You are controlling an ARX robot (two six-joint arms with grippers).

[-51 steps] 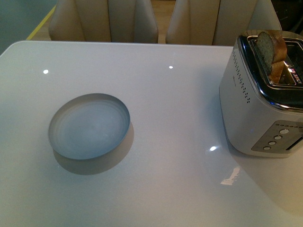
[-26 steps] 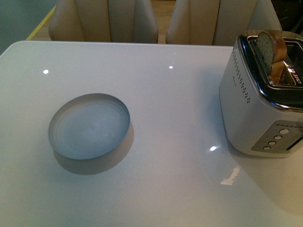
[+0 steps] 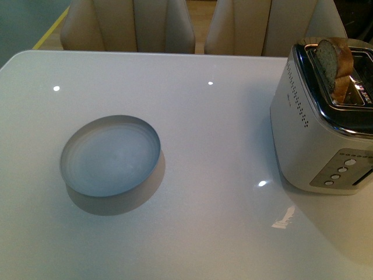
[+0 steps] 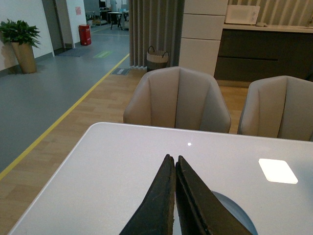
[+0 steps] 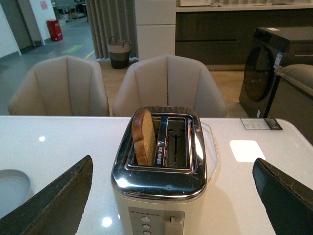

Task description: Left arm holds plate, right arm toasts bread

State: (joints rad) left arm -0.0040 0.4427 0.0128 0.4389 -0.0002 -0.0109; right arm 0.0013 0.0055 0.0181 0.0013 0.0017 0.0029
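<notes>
Toward the desk's left edge, I see the plate (image 3: 110,156) unheld; bread (image 3: 334,63) stands in the toaster (image 3: 317,128) by the right edge. Left wrist: left gripper (image 4: 175,164) closed, empty. Right wrist: right gripper (image 5: 171,196) wide, framing the toaster for a grab, I judge.

Open-plan home or showroom kitchen-dining area: white dining table (image 3: 192,116), upholstered chairs (image 4: 177,100), microwave (image 4: 243,14), washing machine (image 5: 266,68).
</notes>
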